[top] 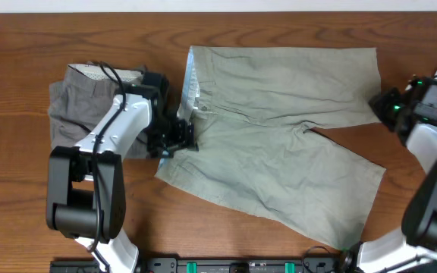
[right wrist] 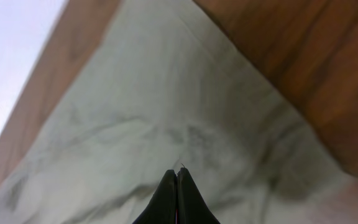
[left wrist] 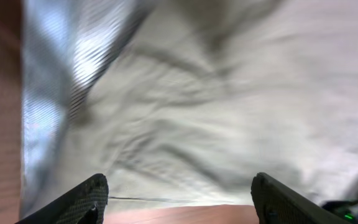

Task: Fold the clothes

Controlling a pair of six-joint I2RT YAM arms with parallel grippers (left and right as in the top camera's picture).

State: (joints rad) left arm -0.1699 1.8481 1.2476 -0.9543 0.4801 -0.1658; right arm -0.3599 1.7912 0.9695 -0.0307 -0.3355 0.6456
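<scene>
Overhead, the light khaki shorts [top: 279, 129] lie spread flat across the middle of the wooden table [top: 21, 189]. Their waistband is toward the left of the frame and shows its pale blue lining [top: 190, 83]. The two legs run out to the right, one along the upper edge and the other slanting to the lower right. At the left of the frame, the darker grey shorts [top: 70, 106] sit in a compact heap with a dotted white waistband lining showing at the top, partly covered by the left arm. The left gripper [top: 179, 138] is at the lower end of the khaki waistband, on the cloth's left edge. In the left wrist view its fingers [left wrist: 86, 199] stand wide apart at the two bottom corners, with blurred khaki cloth filling the frame beyond them and nothing clamped between them. The right gripper [top: 385, 106] is at the right of the frame, just beside the hem of the upper leg. In the right wrist view its fingertips [right wrist: 166, 199] are pressed together over the khaki cloth, and whether any fabric is caught between them cannot be told.
</scene>
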